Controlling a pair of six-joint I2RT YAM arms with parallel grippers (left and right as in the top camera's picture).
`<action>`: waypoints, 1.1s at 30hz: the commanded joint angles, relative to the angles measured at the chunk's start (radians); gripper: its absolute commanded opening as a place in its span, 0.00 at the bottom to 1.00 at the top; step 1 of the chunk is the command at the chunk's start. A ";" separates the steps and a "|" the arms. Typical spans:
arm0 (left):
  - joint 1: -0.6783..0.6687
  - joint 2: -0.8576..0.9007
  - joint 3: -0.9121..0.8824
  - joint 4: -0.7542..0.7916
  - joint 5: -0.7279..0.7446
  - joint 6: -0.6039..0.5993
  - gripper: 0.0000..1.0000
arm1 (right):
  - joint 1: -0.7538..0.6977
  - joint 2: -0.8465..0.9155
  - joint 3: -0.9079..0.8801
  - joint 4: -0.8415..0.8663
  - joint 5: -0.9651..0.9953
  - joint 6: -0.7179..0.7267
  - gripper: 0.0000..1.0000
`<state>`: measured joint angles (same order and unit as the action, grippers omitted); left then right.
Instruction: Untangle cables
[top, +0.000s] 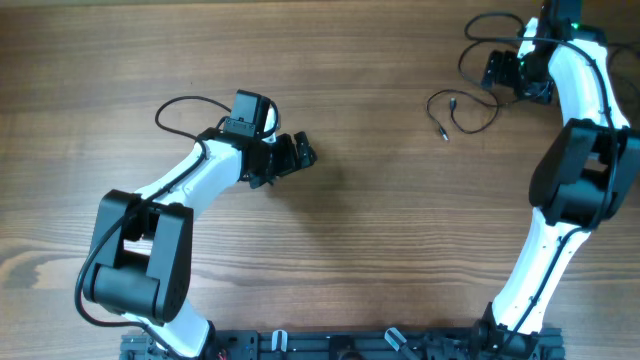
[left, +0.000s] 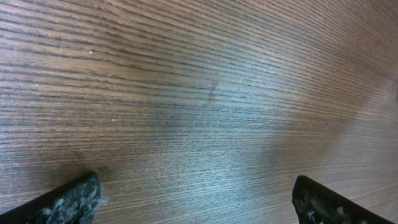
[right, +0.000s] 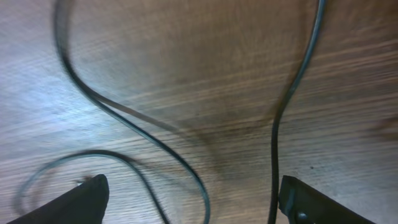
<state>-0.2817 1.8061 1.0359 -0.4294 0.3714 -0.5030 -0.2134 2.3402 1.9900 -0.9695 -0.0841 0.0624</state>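
**Left gripper** (top: 303, 154): hovering over bare table (top: 380, 240), jaws standing wide apart, holding nothing.

**Cables** (top: 462, 108): lying in loose loops at far right of table, one plug end (top: 443, 132) pointing to the front, the other to the back. Likely behaving as light, limp, slippery cord, so you are better off pinching just behind a plug.

**Right gripper** (right: 193, 208): jaws apart, straddling three strands (right: 292, 81), visibly clamping none.

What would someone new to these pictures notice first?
The left gripper hangs open over bare wood left of centre. The right gripper, open too, is at the table's far right corner, with thin black cables in loose loops under and beside it.
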 joint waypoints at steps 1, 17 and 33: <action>-0.005 0.008 -0.004 0.000 -0.006 -0.003 1.00 | 0.008 0.074 -0.003 -0.018 0.033 -0.035 0.72; -0.005 0.008 -0.004 0.000 -0.006 -0.003 1.00 | -0.011 0.112 0.241 0.373 0.085 -0.232 0.04; -0.005 0.008 -0.004 0.000 -0.006 -0.003 1.00 | -0.067 -0.138 0.222 0.183 0.024 -0.235 1.00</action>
<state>-0.2817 1.8061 1.0359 -0.4294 0.3714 -0.5030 -0.2867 2.3974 2.2024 -0.7815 0.0227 -0.1947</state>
